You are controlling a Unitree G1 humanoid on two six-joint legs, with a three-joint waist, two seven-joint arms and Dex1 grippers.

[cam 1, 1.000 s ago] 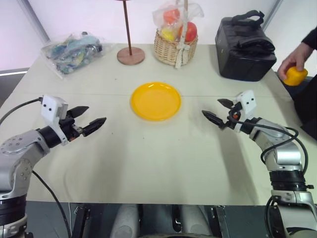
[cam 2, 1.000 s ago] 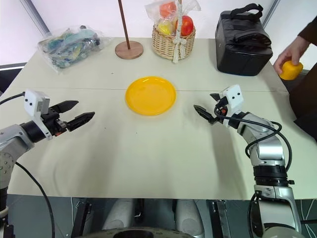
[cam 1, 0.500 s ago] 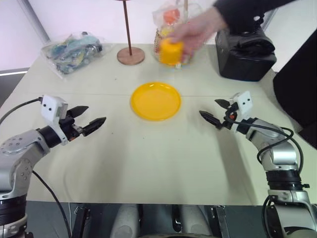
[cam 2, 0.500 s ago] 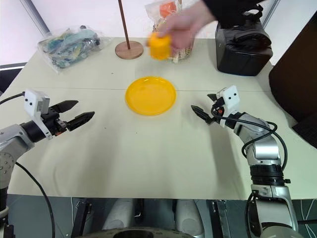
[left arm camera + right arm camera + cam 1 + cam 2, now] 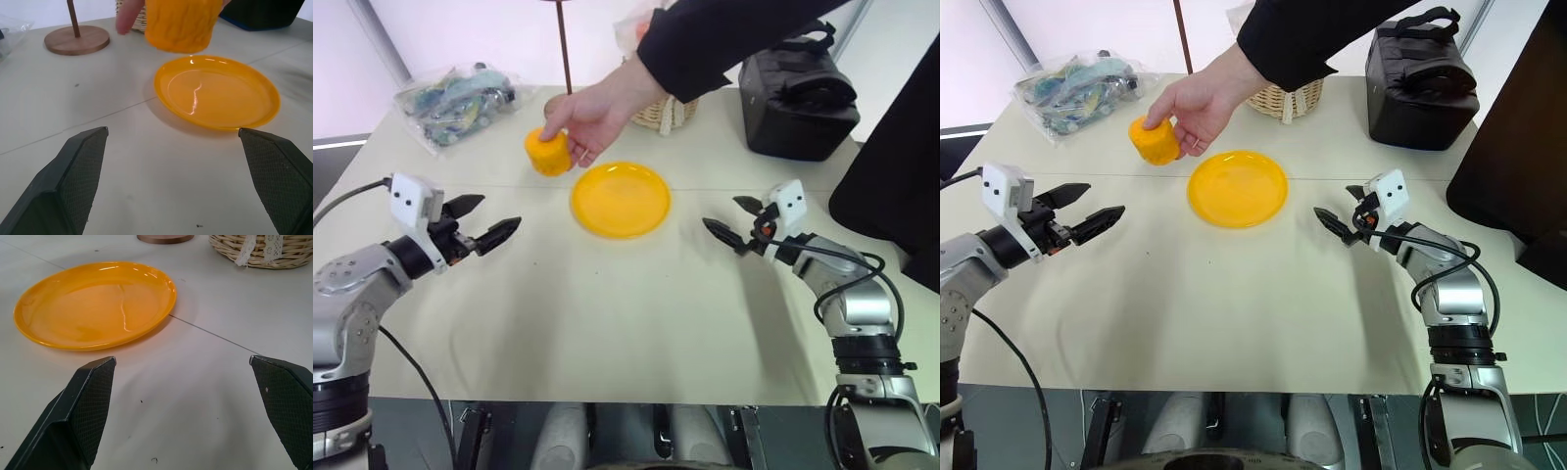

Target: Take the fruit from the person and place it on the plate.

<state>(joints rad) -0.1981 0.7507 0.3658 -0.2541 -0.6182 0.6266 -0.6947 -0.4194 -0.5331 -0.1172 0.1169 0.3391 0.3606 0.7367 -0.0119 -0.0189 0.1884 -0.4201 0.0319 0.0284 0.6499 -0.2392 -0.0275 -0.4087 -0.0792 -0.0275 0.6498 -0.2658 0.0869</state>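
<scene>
the fruit hangs in the person's hand above the table, just left of the plate and a little farther back, not touching it. the person's sleeve reaches in from the far right, across the basket.

the left gripper sits at the near left with its fingers spread wide and nothing between them, pointing forward and right. the fruit lies ahead of it, farther back and to the right, raised a little above finger height. the right gripper is also released and empty, at the near right, with the whole plate between it and the fruit. so the left arm looks clearly the nearer one for the handover.

the fruit is blocky, with no obvious long axis; it seems to stand upright in the hand, though fingers cover its far side. the near left side looks free for the grasp.
</scene>
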